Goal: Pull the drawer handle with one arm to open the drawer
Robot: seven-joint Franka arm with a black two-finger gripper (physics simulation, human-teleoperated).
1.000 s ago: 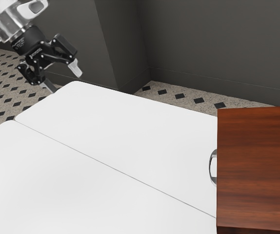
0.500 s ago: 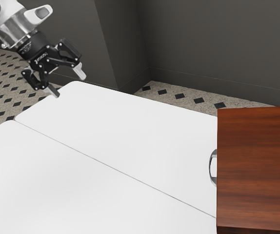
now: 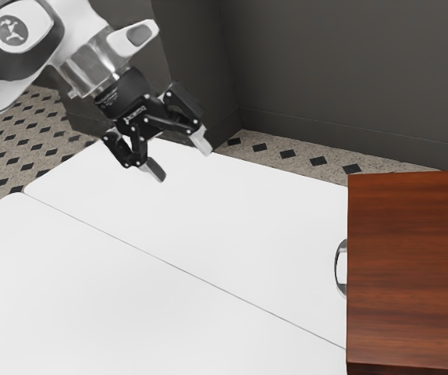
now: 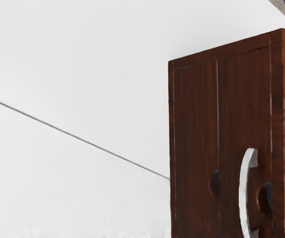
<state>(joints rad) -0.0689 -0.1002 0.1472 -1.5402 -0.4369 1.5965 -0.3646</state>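
White rounded arm, grey logo cap, black tool, pale fingertips

Drawer cabinet: dark reddish-brown wooden box with a visible grain, standing upright on the white table at the exterior view's right edge.
Drawer front: flat wooden face crossed by thin seams, lying flush with the cabinet, shut.
Handle: silver curved bar on the face turned toward the exterior view's left, its middle set between two dark round recesses.
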